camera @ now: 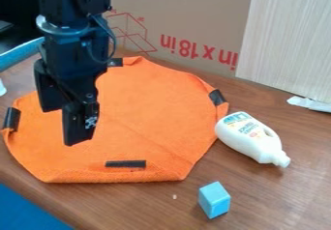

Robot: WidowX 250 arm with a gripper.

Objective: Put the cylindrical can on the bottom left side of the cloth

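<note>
And here the black gripper (69,126) is seen over the left part of the orange cloth (148,113), though whether its jaws are apart, together or clamped on the can cannot be told, nor can the can's place be made out. A placing step may be in hand, with a careful lowering at bottom left called for next; a white bottle (248,136) is laid beside the cloth, its contents unknown.

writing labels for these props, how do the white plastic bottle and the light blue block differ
The white plastic bottle is larger; the light blue block is smaller. The bottle is rounded with a narrow neck, while the block is boxy with flat faces. The bottle carries a printed label; the block's visible faces are plain. Both rest on the brown wooden table, off the orange cloth.
</note>
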